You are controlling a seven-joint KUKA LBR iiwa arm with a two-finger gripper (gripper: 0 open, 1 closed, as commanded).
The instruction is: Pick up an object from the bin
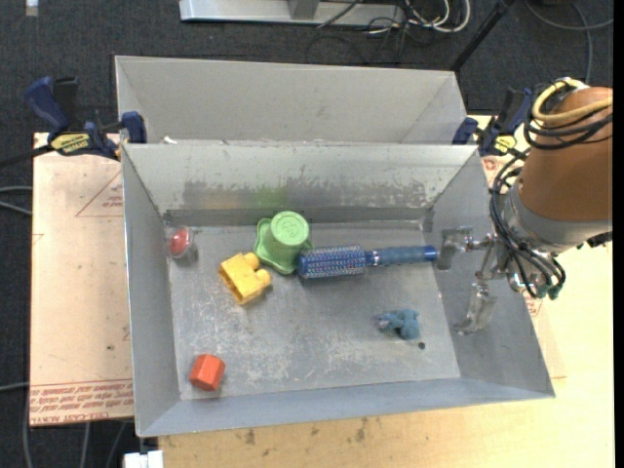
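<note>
My gripper [466,283] hangs over the bin's right sloping wall, open, with nothing between its fingers. Its upper finger [453,246] is just right of the handle end of a blue hairbrush [361,259], which lies across the middle of the bin floor with its bristle head to the left. A small grey-blue figure [400,324] lies on the floor left of and slightly below the lower finger [476,316].
A green cup [283,240] lies tipped against the brush head. A yellow toy block [245,277] sits just left of it. A small red round thing [179,244] is at the far left, and an orange-red block [206,370] in the near left corner.
</note>
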